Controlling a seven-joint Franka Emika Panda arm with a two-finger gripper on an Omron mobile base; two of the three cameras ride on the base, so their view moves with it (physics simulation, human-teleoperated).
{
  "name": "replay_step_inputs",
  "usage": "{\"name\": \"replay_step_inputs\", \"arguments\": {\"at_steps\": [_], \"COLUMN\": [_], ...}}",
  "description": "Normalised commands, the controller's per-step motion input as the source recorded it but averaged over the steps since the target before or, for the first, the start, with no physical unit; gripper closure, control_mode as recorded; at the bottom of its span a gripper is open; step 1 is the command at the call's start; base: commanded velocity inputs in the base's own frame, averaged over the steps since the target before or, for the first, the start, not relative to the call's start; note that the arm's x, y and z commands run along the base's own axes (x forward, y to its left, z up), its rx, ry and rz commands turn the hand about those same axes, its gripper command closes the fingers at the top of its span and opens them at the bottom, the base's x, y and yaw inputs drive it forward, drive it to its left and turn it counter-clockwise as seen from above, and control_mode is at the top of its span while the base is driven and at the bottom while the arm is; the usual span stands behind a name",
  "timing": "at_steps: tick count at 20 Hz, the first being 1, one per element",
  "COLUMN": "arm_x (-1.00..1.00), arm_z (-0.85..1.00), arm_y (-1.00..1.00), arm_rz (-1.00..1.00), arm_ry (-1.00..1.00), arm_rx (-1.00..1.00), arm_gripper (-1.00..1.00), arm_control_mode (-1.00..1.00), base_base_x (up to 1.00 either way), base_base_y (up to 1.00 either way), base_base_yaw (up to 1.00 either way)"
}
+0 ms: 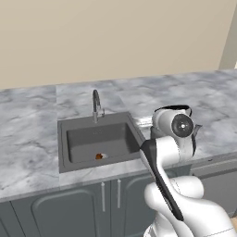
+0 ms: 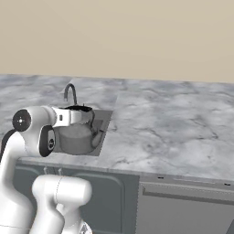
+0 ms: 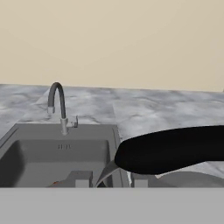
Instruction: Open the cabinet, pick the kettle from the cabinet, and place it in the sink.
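The kettle (image 2: 77, 137) hangs from the jaws (image 2: 81, 109), which pinch its black arched handle (image 3: 175, 148) from the front. It sits over the right edge of the sink (image 1: 65, 139), with its rounded body below the jaws and its spout (image 3: 106, 173) pointing away from the basin. In the basin, left of and below the jaws, lies a small orange-brown item (image 1: 99, 156). The faucet (image 1: 96, 105) stands behind the sink on the marble table (image 1: 28, 139).

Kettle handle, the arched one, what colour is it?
Black arched kettle handle, clearest in the hand view.
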Motion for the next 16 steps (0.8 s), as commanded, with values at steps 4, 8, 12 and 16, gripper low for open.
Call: {"name": "replay_step_inputs", "arguments": {"at_steps": [4,8,12,16], "arm_x": [0.00,0.00,0.00,0.00], "arm_z": [0.00,0.00,0.00,0.00], "arm_y": [0.00,0.00,0.00,0.00], "arm_rz": [0.00,0.00,0.00,0.00], "arm_ry": [0.00,0.00,0.00,0.00], "arm_rx": [0.00,0.00,0.00,0.00], "arm_gripper": [1.00,1.00,1.00,1.00], "arm_control_mode": [1.00,1.00,1.00,1.00], "base_base_x": [0.11,0.02,0.00,0.00], "base_base_y": [0.00,0.00,0.00,0.00], "base_base_yaw": [0.00,0.00,0.00,0.00]}}
